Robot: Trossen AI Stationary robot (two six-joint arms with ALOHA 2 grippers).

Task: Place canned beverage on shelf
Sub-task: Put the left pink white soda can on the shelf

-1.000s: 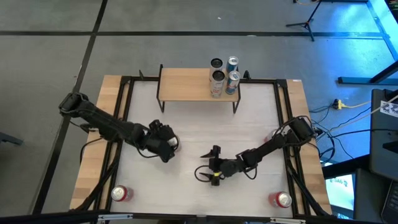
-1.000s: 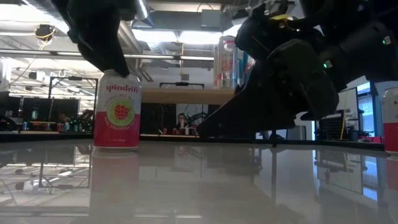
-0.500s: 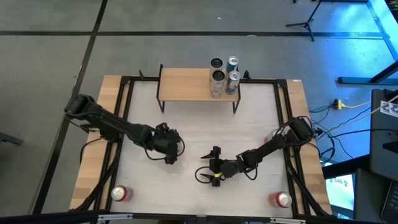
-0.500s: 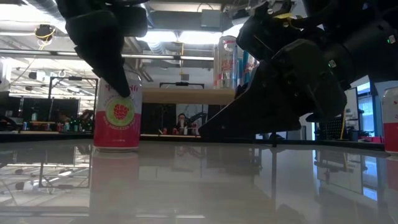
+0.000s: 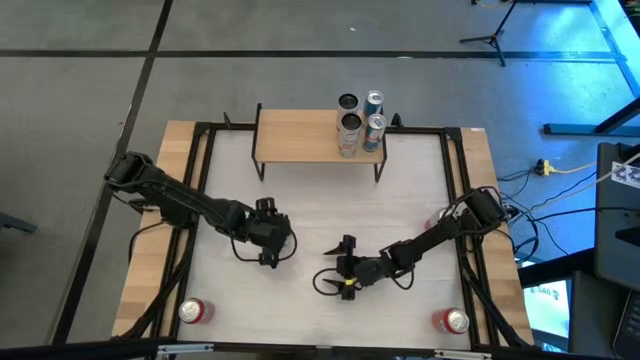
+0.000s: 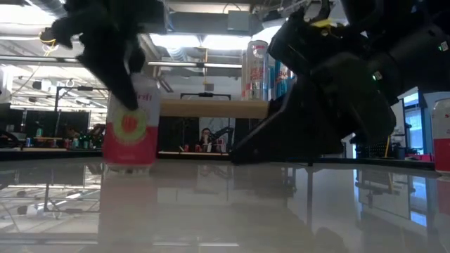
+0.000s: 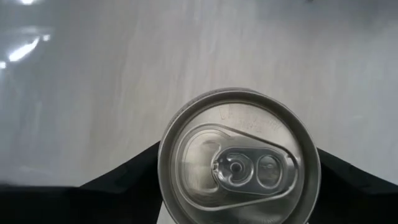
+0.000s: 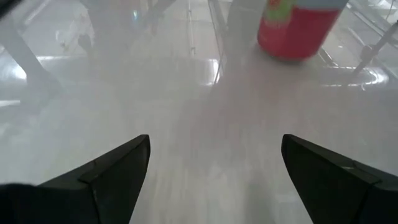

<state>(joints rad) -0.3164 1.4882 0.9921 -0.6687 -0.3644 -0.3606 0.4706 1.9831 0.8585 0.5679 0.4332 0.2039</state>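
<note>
left tool [image 7: 239, 186]: fingers closing around pink can [image 6: 131, 119], not tight | risk: can tips if squeezed off-centre | right tool [image 8: 211, 168]: spread, waiting

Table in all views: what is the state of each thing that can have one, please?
pink can: unopened, gripped by the left end effector.
left end effector: shut on the pink can.
right end effector: open, empty, low over the table.
four cans: upright on the shelf, right end.
front right red can: upright on the table.

Bright ceiling lights, glare on glossy table [image 6: 225, 211], pink can [image 6: 130, 126] perhaps motion-blurred, arms silhouetted
</note>
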